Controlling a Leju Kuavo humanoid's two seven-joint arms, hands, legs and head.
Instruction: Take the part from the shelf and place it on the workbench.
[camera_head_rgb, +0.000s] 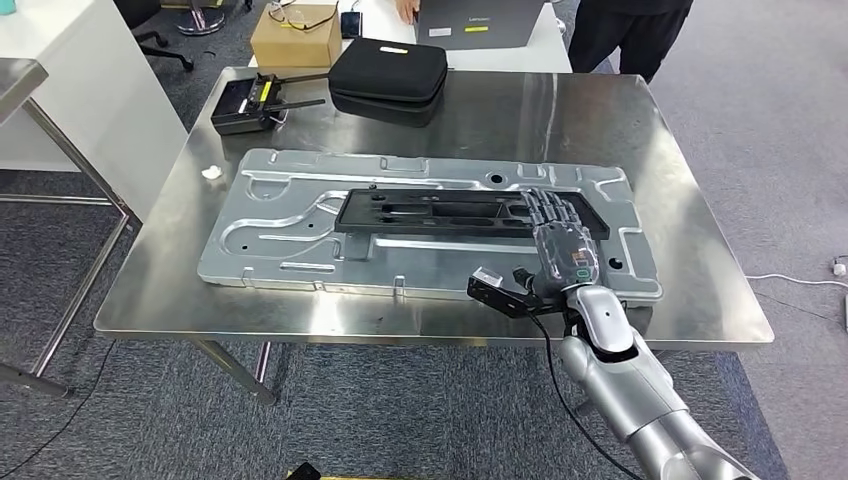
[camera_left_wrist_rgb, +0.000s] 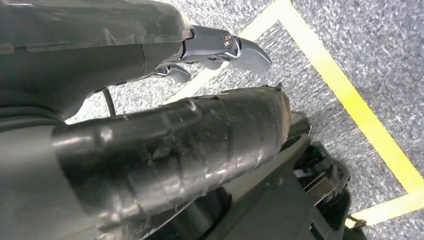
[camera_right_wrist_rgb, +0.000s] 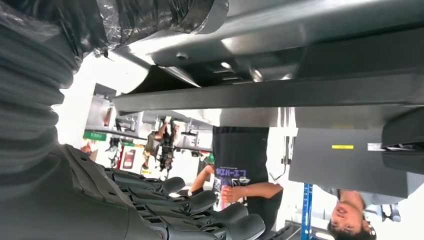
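The black slotted part (camera_head_rgb: 440, 212) lies flat on a large stamped silver plate (camera_head_rgb: 290, 235) on the steel workbench (camera_head_rgb: 620, 130). My right hand (camera_head_rgb: 560, 235) reaches over the part's right end with its fingers stretched out above it. In the right wrist view a gap of daylight separates the dark fingers (camera_right_wrist_rgb: 200, 205) from the black part (camera_right_wrist_rgb: 280, 90), so the hand holds nothing. My left hand (camera_left_wrist_rgb: 165, 145) hangs over grey carpet with yellow tape, its silver fingers (camera_left_wrist_rgb: 235, 50) holding nothing.
At the bench's far edge sit a black zip case (camera_head_rgb: 388, 78) and a black controller (camera_head_rgb: 250, 103); a white scrap (camera_head_rgb: 211, 172) lies left of the plate. A cardboard box (camera_head_rgb: 296, 38) and laptop (camera_head_rgb: 480, 22) sit on the table beyond. A person (camera_head_rgb: 625, 30) stands there.
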